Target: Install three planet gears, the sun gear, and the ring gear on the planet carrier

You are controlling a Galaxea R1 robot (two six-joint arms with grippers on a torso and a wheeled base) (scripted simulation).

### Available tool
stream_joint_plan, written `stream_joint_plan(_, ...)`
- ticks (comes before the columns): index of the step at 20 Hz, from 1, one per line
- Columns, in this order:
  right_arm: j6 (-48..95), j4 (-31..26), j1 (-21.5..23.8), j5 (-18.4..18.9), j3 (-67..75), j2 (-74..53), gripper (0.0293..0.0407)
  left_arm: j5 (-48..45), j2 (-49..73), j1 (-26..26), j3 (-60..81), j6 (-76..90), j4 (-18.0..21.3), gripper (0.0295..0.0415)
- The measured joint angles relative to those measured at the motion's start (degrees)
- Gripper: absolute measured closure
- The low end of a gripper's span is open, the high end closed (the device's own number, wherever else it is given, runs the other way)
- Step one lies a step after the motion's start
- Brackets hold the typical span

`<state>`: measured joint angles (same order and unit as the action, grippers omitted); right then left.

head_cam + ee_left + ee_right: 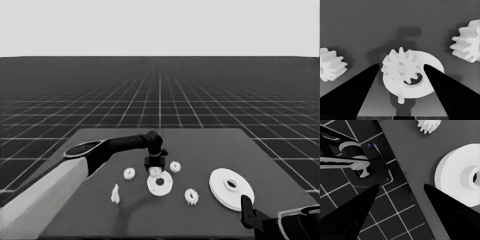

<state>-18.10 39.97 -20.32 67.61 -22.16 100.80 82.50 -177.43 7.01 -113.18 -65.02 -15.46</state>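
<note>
Head view, as I see it from the remote station: my left gripper hangs over the 11 o'clock rim of the smaller round part, which lies near the middle of the table; one gear sits on that part's rim between the fingers. In the left wrist view the two fingers stand wide apart, one on each side of the gear, with a visible gap to its teeth on both sides; the gear rests over the disc, partly covering the centre hole, and a short peg stands up from the disc's edge opposite it. Three further gears lie loose on the table: one at 10 o'clock from the smaller round part, one at 1 o'clock just beside it, one at 4 o'clock. The thin white piece lies at 8 o'clock, well apart. The larger round part lies at 3 o'clock, apart from the rest; my right gripper waits at the lower right corner, just beside the larger part's near rim, its fingers spread wide and holding nothing.
</note>
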Motion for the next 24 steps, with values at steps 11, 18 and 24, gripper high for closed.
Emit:
stream_joint_plan(11, 0.0, 0.0, 0.0, 0.0, 0.0, 0.0, 0.0315, 4.1, 2.2, -8.0, 6.8, -3.8, 7.0, 0.0326)
stream_joint_plan(18, 0.0, 0.0, 0.0, 0.0, 0.0, 0.0, 0.0315, 3.5, 22.1, -8.2, 22.4, 0.4, 7.4, 0.0326)
stream_joint_plan(24, 0.0, 0.0, 0.0, 0.0, 0.0, 0.0, 0.0315, 3.2, 24.1, -8.1, 22.8, 2.2, 7.5, 0.0326)
